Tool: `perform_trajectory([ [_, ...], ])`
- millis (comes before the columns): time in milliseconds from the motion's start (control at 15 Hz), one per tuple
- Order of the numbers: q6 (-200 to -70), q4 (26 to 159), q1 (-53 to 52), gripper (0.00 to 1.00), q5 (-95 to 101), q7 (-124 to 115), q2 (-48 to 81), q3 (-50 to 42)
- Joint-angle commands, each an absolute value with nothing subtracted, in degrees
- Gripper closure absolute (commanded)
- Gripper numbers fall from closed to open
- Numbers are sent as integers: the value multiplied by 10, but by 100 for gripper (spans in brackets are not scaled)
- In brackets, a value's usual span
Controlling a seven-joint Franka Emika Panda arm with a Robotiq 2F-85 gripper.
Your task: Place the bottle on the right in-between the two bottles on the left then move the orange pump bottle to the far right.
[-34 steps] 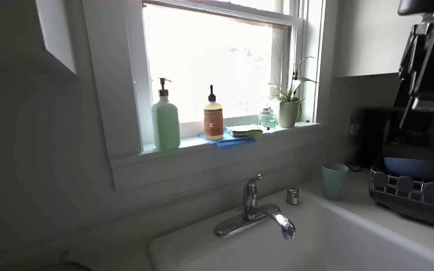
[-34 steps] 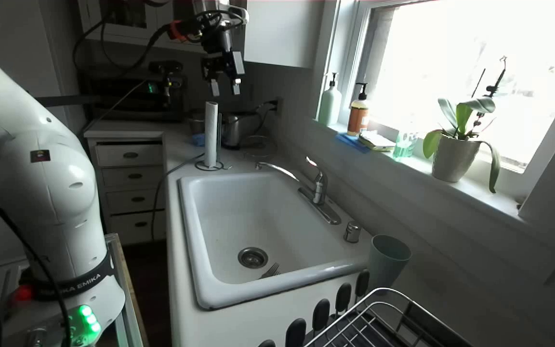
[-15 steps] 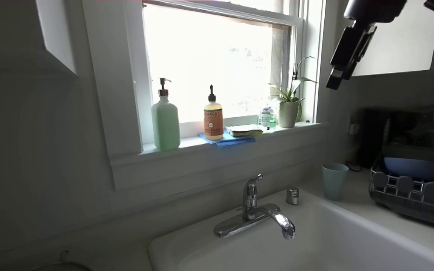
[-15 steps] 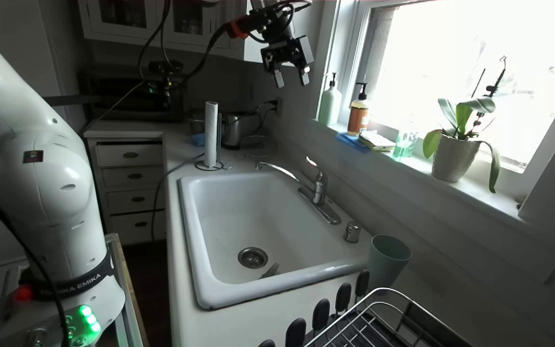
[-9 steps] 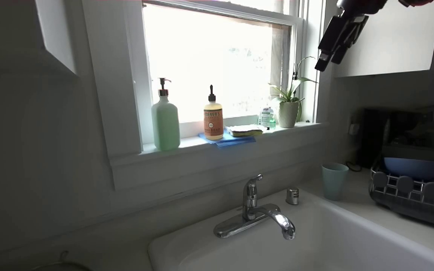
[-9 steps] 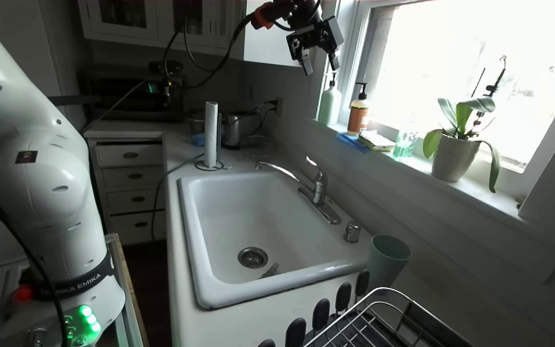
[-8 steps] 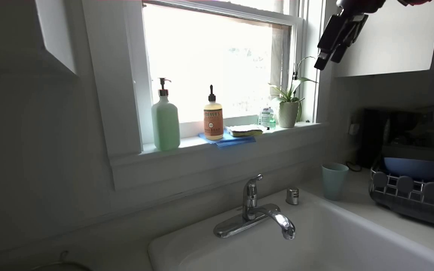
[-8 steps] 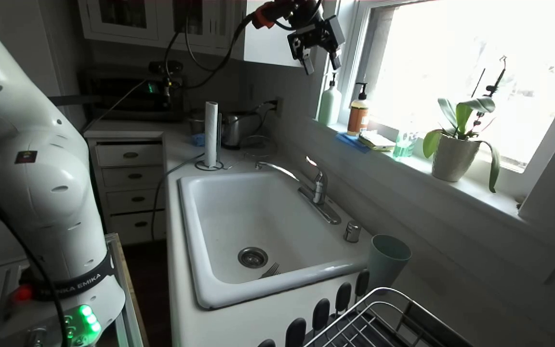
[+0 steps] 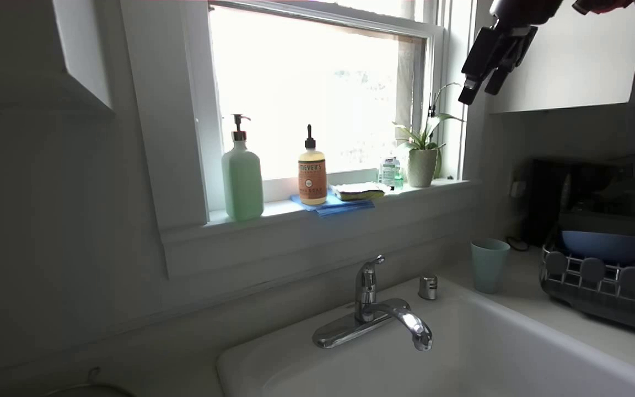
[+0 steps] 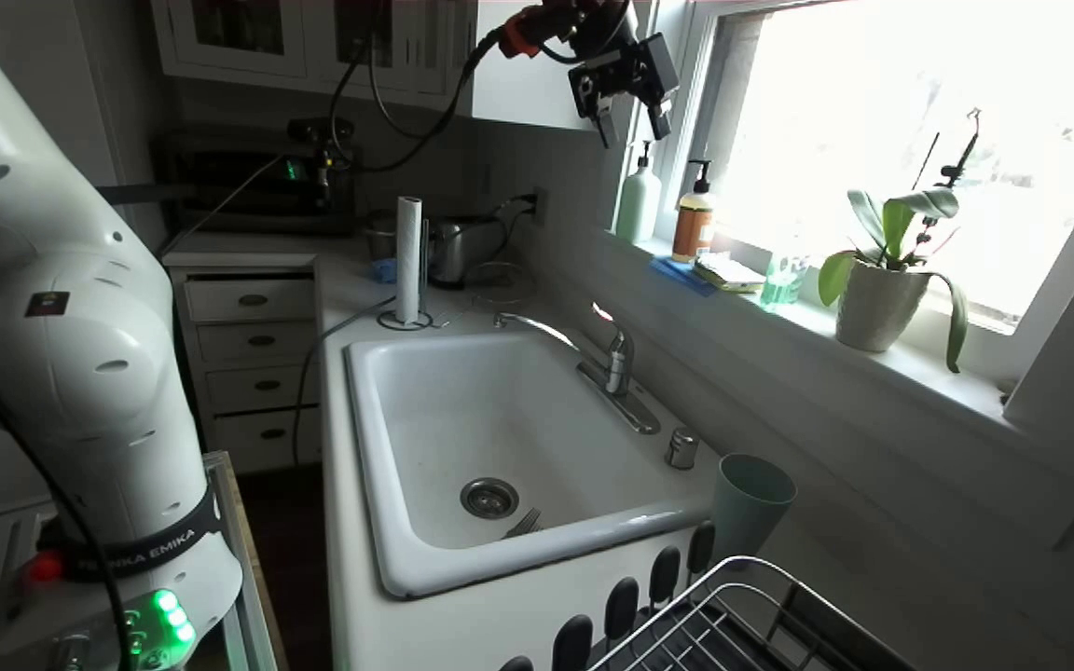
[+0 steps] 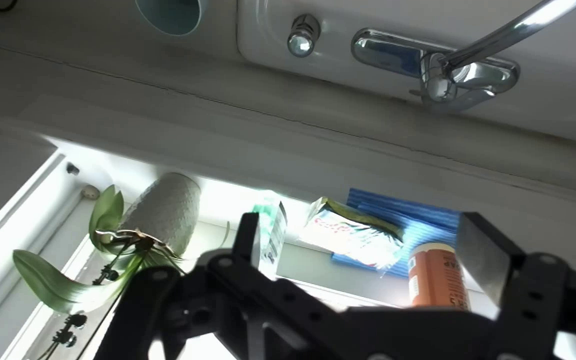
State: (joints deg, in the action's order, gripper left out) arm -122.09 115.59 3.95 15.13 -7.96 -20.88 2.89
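Wrist view, gripper (image 11: 361,241) spread wide, orange bottle (image 11: 439,277) partly hidden, cup (image 11: 172,16) cut off

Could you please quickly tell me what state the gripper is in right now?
Gripper: open, jaws well apart, holding nothing.
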Motion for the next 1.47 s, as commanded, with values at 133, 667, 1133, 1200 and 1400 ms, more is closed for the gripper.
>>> perform_trajectory([
  [133, -1229, 1082, 64, 0, 143, -112, -125, -1],
  [667, -1270, 970, 60, 0, 123, -86, 7, -32],
  [1133, -1283, 859, 60, 0, 99, -74, 107, -40],
  [1200, -1285, 847, 59, 0, 99, -76, 118, -41],
  [1400, -1305, 826, 57, 0, 105, -101, 144, -45],
])
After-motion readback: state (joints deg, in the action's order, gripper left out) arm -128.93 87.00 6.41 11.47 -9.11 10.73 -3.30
